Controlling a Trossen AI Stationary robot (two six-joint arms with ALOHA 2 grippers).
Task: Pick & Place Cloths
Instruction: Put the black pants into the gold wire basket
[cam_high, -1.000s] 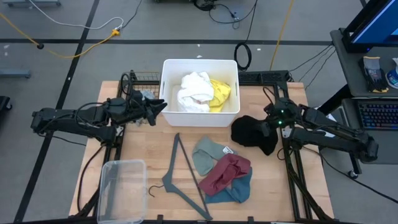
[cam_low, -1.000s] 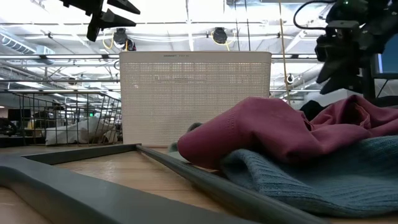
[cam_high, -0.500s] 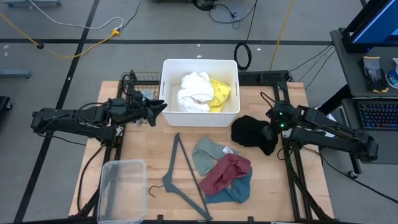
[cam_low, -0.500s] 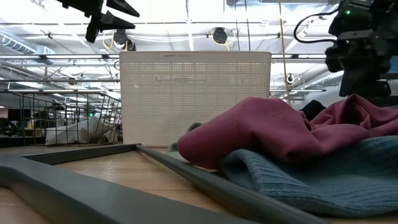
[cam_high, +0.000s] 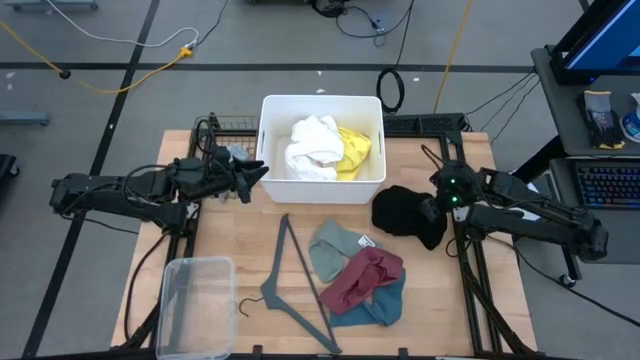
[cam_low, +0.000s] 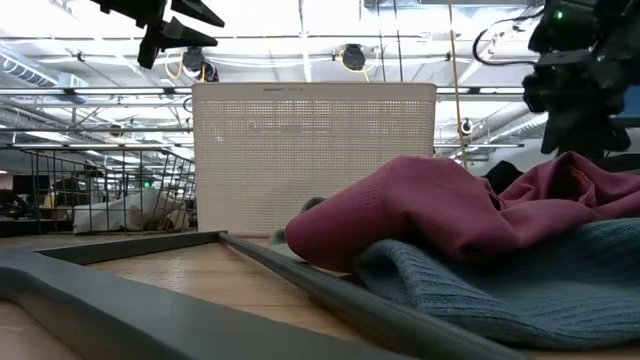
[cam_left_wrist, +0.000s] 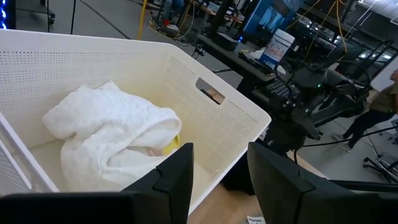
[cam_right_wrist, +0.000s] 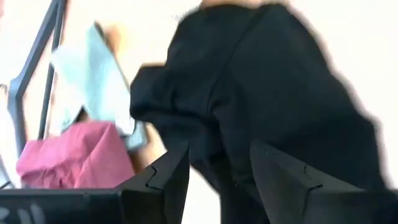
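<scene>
My right gripper is open and points down at the black cloth, which lies bunched on the table's right side. My left gripper is open and hovers level beside the left wall of the white basket. The white cloth and the yellow cloth lie in that basket. Sage-green, maroon and teal cloths overlap in a pile at the table's near middle. My right gripper stands from above on either side of a fold of the black cloth. Whether the fingers touch the fabric, I cannot tell. The cloth lies on the table.
A thin grey hanger lies left of the pile. A clear plastic bin sits at the near left corner. A wire rack with a pale cloth stands behind the left gripper. Bare wood shows between basket and pile.
My right gripper has drifted a little toward the table's right, near side over the black cloth, staying open. The cloths have kept their places.
</scene>
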